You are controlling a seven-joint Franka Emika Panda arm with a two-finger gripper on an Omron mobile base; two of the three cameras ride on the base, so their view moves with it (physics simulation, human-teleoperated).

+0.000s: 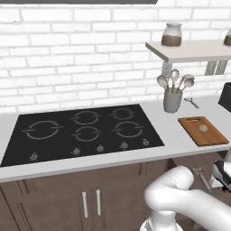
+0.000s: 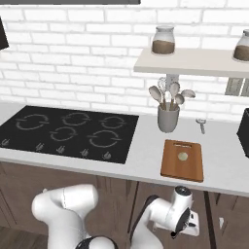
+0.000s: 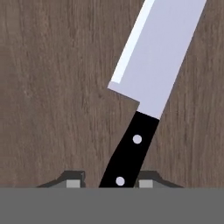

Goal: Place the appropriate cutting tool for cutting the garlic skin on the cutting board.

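In the hand view my gripper (image 3: 110, 182) is open around the black riveted handle of the knife (image 3: 153, 65), whose broad silver-grey blade points away over the dark wood bottom of an open drawer. From the left base view, the gripper (image 1: 213, 179) hangs below the counter edge with a silver utensil lying in the drawer to its left. The orange-brown cutting board (image 1: 212, 136) lies on the counter up and behind it, with the pale garlic (image 1: 203, 128) on it. In the right base view the board (image 2: 182, 169) holds the garlic (image 2: 183, 156) above my low gripper (image 2: 181, 226).
A grey holder of spoons and ladles (image 1: 172, 100) stands behind the board, a small silver tool (image 2: 201, 125) beside it. The black cooktop (image 1: 85, 131) fills the counter's left. A shelf (image 2: 189, 62) with jars overhangs, and a dark appliance (image 1: 225, 96) sits at the far right.
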